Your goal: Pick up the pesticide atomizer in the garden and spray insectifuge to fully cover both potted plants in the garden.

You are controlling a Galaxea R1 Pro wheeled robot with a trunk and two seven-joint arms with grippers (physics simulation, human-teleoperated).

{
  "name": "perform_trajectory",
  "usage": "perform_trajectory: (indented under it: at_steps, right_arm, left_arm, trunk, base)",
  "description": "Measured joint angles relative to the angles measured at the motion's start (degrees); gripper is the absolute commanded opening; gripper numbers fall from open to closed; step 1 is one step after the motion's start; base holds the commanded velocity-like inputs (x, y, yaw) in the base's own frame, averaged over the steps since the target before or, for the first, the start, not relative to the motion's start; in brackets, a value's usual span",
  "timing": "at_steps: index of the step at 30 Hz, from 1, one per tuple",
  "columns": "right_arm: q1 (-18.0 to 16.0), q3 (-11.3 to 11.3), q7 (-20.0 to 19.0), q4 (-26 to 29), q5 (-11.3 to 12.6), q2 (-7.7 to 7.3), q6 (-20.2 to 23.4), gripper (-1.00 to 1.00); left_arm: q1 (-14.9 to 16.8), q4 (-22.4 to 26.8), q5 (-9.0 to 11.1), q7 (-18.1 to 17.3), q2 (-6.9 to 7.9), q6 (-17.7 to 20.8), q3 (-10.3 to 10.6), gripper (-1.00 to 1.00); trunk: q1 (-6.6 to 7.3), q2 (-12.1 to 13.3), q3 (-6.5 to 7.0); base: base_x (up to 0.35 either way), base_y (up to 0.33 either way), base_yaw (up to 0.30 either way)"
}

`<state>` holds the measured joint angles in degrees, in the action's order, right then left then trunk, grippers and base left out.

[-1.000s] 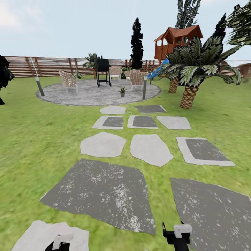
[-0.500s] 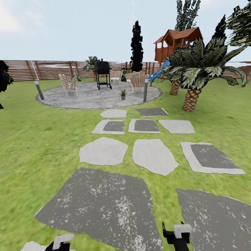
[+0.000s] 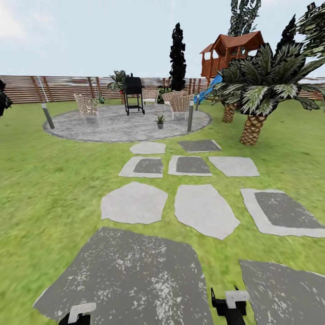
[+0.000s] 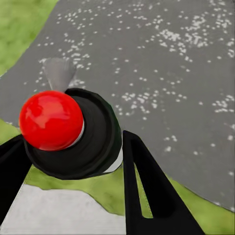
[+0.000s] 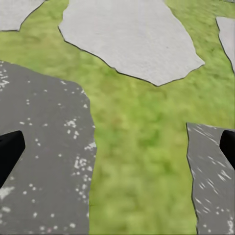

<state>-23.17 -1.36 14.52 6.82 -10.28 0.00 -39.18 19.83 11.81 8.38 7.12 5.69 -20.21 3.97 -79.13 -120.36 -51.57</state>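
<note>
One potted plant (image 3: pixel 160 121) is seen far ahead of both grippers, upright on the round paved patio (image 3: pixel 113 131), between the black grill (image 3: pixel 133 94) and a grey bollard lamp (image 3: pixel 190 118). Stepping stones (image 3: pixel 205 210) are laid across the lawn (image 3: pixel 49 180) between. The right gripper (image 5: pixel 117 147) is spread wide and empty over grass. The left gripper (image 4: pixel 73 161) is held open, with a red-capped black cylinder (image 4: pixel 68 132) between its fingers (image 4: pixel 152 196); contact cannot be told.

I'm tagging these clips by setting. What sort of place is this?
A simulated back garden: lawn crossed by stepping stones, a round paved patio with a grill, and a slatted fence behind.
</note>
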Motion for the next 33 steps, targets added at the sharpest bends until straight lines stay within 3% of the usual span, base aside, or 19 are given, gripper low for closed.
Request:
perform_trajectory:
  at_steps: [33]
  right_arm:
    - [0.0,0.0,-0.3,0.0,-0.1,0.26,0.0,1.00]
  left_arm:
    - [0.0,-0.3,0.0,0.0,0.00,-0.1,0.0,-1.00]
  trunk:
    - [0.00,0.0,0.00]
  base:
    - [0.340,0.011,0.000]
